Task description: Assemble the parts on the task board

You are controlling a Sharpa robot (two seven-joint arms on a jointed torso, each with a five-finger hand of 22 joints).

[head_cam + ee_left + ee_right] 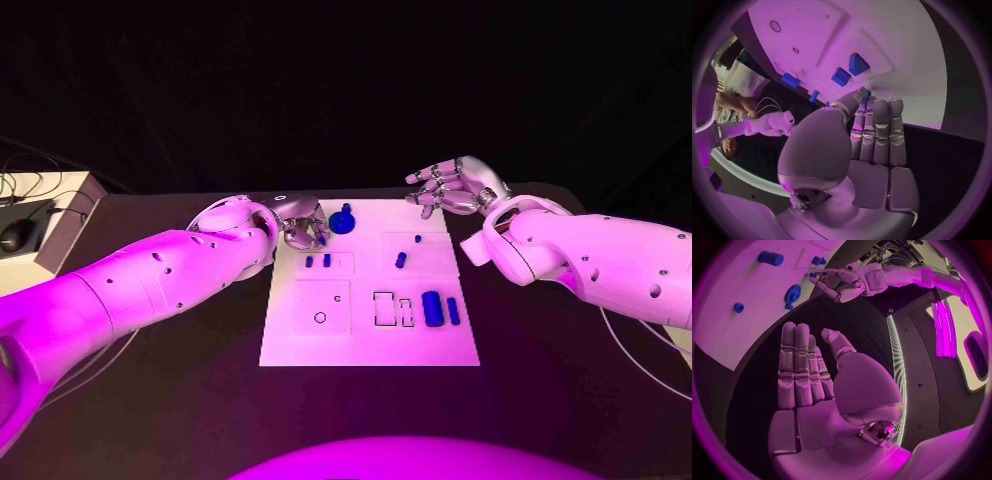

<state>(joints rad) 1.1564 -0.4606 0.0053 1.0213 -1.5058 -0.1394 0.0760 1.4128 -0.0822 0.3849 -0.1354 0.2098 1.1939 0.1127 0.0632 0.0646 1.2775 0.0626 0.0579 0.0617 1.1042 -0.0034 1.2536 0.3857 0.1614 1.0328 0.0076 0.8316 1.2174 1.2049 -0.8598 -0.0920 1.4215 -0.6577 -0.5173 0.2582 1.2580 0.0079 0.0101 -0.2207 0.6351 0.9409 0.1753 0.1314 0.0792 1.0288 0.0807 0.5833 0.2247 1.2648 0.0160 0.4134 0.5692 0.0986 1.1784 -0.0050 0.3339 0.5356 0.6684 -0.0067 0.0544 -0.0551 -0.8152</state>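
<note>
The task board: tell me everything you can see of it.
The task board is a flat white rectangular plate lying on the black table, between the two arms. Thin outlines mark square and rectangular fields on it, and one field holds a small ring-shaped mark. Small blue parts lie scattered over it, with a larger rounded blue piece near its far edge. The left hand is at its far left corner; whether it touches the board cannot be told. The right hand hovers beyond its far right corner.
</note>
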